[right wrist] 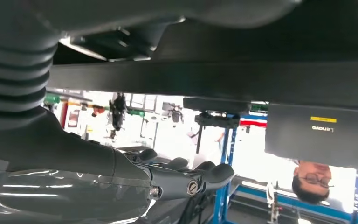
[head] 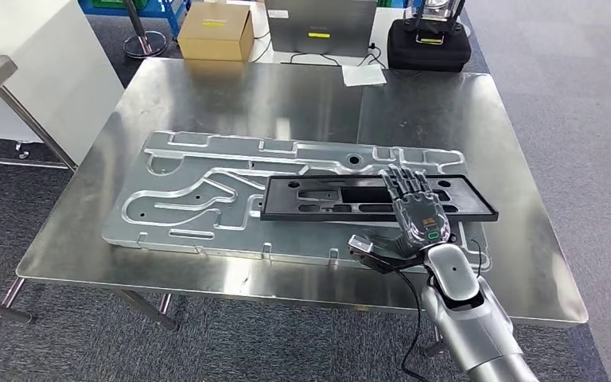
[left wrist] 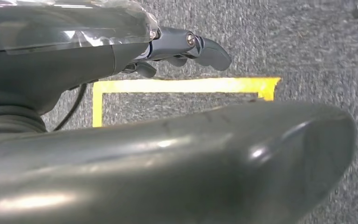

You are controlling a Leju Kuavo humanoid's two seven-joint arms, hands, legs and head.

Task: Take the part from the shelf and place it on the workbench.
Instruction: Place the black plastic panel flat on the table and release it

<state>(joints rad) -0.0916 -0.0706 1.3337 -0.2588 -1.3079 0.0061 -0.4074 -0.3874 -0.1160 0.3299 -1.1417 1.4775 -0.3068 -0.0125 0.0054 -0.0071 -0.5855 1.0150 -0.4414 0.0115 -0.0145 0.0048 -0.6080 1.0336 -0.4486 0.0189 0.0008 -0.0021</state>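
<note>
A grey carpeted floor [head: 573,95] is seen around a steel tabletop [head: 302,95], with a white cabinet [head: 56,72] at ten o'clock. A cardboard box [head: 216,32], a grey laptop [head: 320,24] and a black device [head: 430,44] are ranged from left to right beyond the far edge, toward twelve o'clock, and a slip of paper [head: 363,75] is laid on the far edge near the laptop. A machined aluminium plate [head: 199,199] is spread across the middle of the tabletop. The part, a long black frame [head: 326,197], is tilted over the plate's right half, toward three o'clock of the plate's centre. The right hand [head: 412,208] is seen over the frame's right portion, palm down and fingers extended; whether the frame is touched or gripped cannot be told. In the left wrist view the left hand [left wrist: 186,46] is hung above carpet marked with yellow tape [left wrist: 182,86], its fingers open with nothing held. In the right wrist view a person [right wrist: 311,184] is glimpsed beyond the laptop.
</note>
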